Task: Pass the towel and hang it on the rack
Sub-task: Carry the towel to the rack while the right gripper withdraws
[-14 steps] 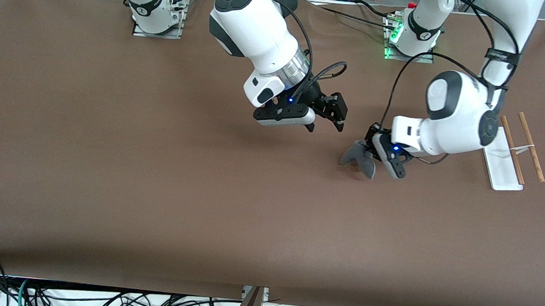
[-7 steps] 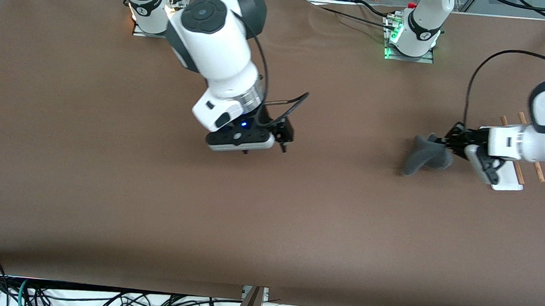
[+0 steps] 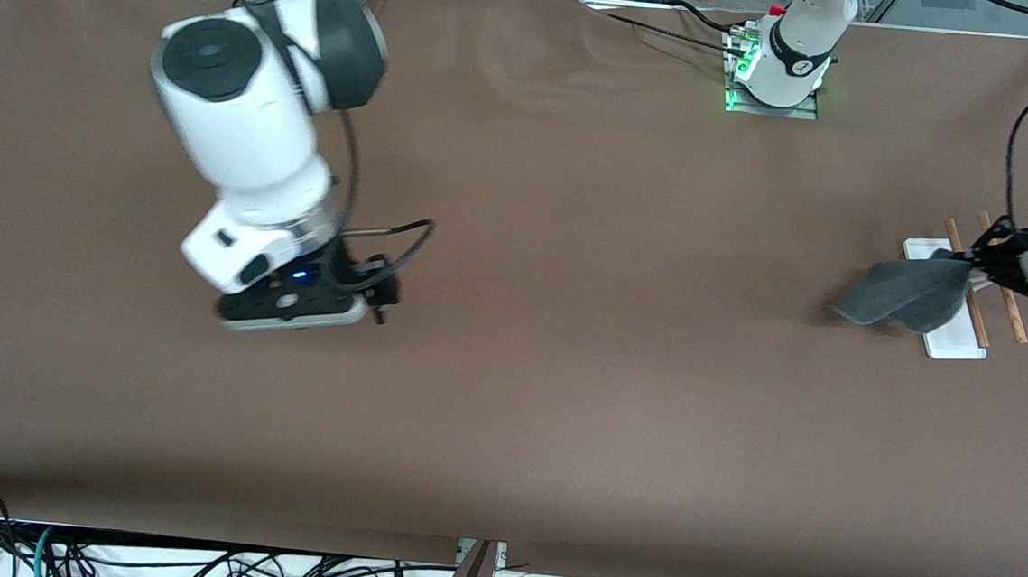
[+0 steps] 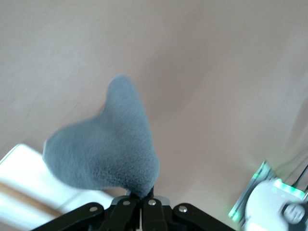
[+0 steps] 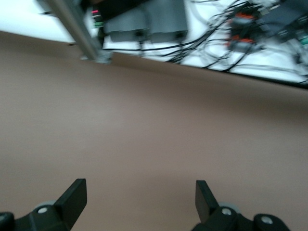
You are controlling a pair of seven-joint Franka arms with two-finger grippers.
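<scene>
Since a second ago I have swung the left gripper (image 3: 977, 259) from mid-counter out to the left arm's end, carrying the towel (image 3: 907, 293) with it, while the right gripper (image 3: 360, 291) has pulled away toward the right arm's end and now hangs over bare counter (image 3: 560, 400), fingers spread wide and holding nothing, as the right wrist view shows with its two fingers (image 5: 74, 195) far apart; that arm is still moving away. The left fingers are clenched on one corner of the towel, seen pinched tight in the left wrist view (image 4: 108, 149). From that pinch the cloth trails toward the middle of the counter, so its free end lies on the centre side of the rack (image 3: 958, 342) while my fingers sit above the two wooden rods (image 3: 967, 284). That is what the coming move turns on, in my judgement: the rods run from far to near the front camera, and the towel stretches across them, so lowering and releasing should drape it over them. The left arm is the only one near the rack. The towel shows its dark grey fleecy face, folded into a soft hanging wedge, partly over the rack's white base; I cannot tell whether it touches the rods yet.
</scene>
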